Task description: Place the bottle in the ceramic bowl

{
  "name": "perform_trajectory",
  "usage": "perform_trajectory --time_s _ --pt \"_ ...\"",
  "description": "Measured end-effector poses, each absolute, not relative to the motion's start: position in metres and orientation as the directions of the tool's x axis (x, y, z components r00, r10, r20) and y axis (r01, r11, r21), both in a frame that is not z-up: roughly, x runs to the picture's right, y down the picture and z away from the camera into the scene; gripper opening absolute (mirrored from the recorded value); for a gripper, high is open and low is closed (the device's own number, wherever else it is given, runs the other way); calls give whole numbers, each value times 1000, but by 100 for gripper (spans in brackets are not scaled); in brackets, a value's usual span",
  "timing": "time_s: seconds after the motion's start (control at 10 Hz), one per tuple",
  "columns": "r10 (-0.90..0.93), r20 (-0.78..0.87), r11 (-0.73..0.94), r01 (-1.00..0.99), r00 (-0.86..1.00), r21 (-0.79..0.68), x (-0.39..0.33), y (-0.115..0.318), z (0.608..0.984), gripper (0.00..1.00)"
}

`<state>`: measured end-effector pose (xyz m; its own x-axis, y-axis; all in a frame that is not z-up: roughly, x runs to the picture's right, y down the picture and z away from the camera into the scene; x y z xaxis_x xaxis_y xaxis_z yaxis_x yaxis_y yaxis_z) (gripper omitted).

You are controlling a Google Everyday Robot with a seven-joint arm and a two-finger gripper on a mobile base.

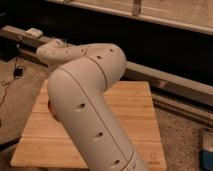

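Note:
My large white arm (90,100) fills the middle of the camera view, bent at the elbow over a wooden tabletop (135,115). Its forearm reaches left and ends near the table's far left corner. The gripper is hidden behind the arm. A small orange-red sliver of the ceramic bowl (49,106) shows at the arm's left edge, on the table's left side. The bottle is hidden or out of view.
A grey metal rail (175,85) runs along the dark wall behind the table. A small white object (34,33) sits on the rail at the far left. Cables (15,75) lie on the floor at the left. A blue object (207,150) is at the lower right edge.

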<state>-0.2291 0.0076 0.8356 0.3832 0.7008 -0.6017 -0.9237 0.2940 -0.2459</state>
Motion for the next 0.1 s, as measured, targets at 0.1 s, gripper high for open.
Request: perform_trajectory --time_s 0.1 --pt "700 -601 295 -923 385 -247 -230 8 835 67"
